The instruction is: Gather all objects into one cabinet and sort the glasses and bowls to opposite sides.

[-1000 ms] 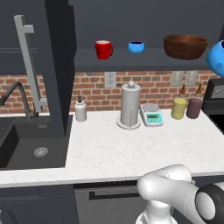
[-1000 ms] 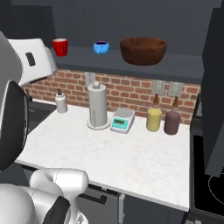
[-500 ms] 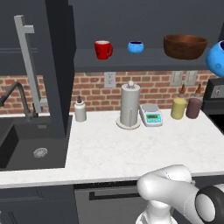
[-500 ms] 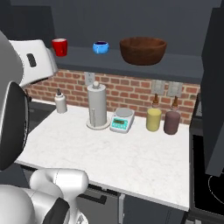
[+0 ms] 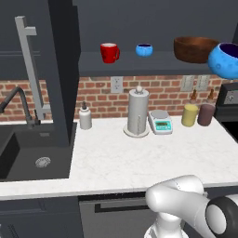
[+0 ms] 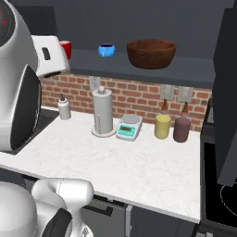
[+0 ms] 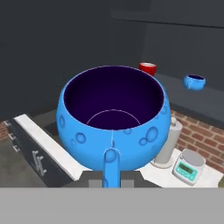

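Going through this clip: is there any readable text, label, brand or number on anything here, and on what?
No text can be read anywhere.
Kitchen scale: its display is a plain teal panel, with any digits too small to read.
Yellow canister and dark bottle: no labels visible.
Red mug, blue cups, wooden bowl: unmarked.

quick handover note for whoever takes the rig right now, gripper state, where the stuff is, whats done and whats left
Gripper: shut on a blue cup, held upright in the air at shelf height, right of the shelf in the left base view.
On the cabinet shelf, left to right: red mug, second blue cup, wooden bowl.
Done: three of the four things are on the shelf.
Left: set the held blue cup on the shelf beside the other cup and mug, well away from the bowl, then check that glasses and bowl sit at opposite ends.
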